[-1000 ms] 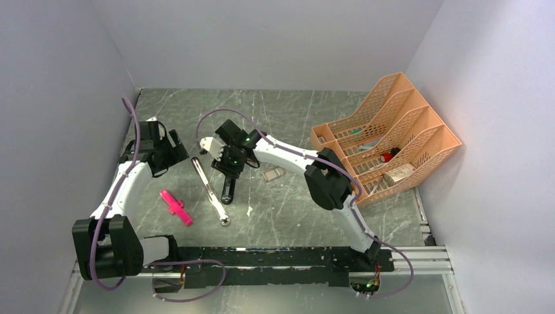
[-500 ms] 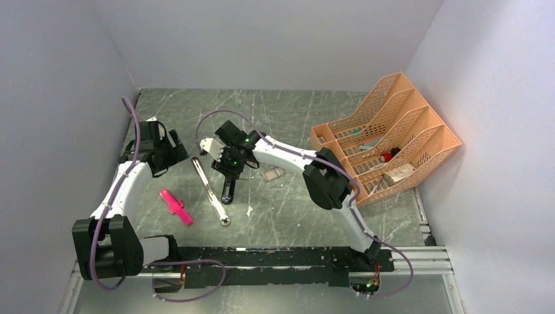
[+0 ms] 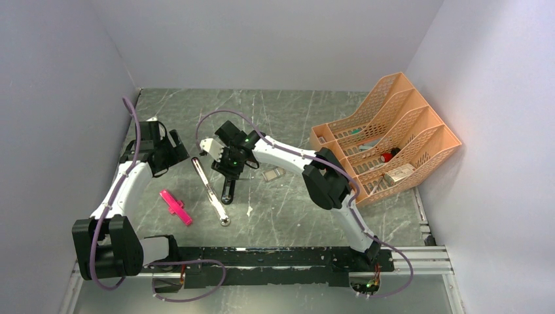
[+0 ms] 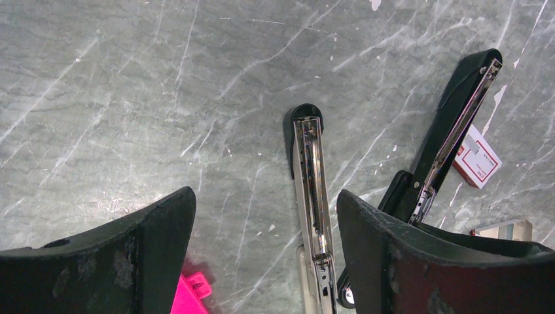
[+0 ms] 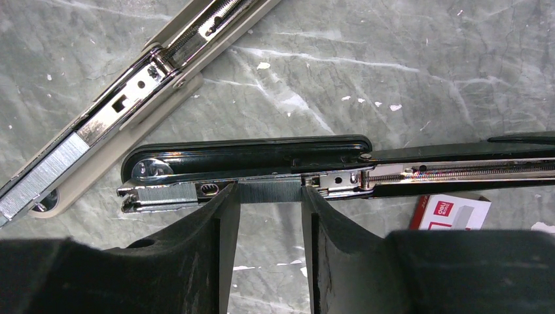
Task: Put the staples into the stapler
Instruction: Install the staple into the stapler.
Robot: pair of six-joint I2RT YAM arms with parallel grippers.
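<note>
Top external first: where is everything?
— I have the glossy black desk stapler [image 3: 227,191] lying opened flat near the middle of the grey marbled table [image 3: 294,118], with my right gripper [image 3: 229,174] directly over it. A silver-grey stapler [image 3: 209,190] lies just beside it on the left, also opened. A small flat box [image 3: 273,174] with a red-and-white label sits near it on the right. My left gripper [image 3: 171,150] hangs apart from all that.

Left wrist?
— The jaws are spread wide above bare table, pinching nothing. Both staplers lie ahead, and the box is close against the black stapler's far side; whether they touch, I cannot tell.

Right wrist?
— That is the telling one. A thin silvery staple strip [image 5: 269,190] lies along the black stapler's chrome rail [image 5: 445,171]. My two fingers [image 5: 219,248] bracket it end to end, part-closed, pinching it as far as I can judge. A second strip [image 5: 169,193] sits in the rail just beside it, toward the nose.

How will it handle?
— My guess is feather-light, slick and brittle. The staples are only glued side by side, so a hard squeeze or a twist would likely snap the strip. I would hold it lightly by the ends and keep it level with the rail. The stapler itself is stiff but glossy, and could skate on the stone if pushed.
</note>
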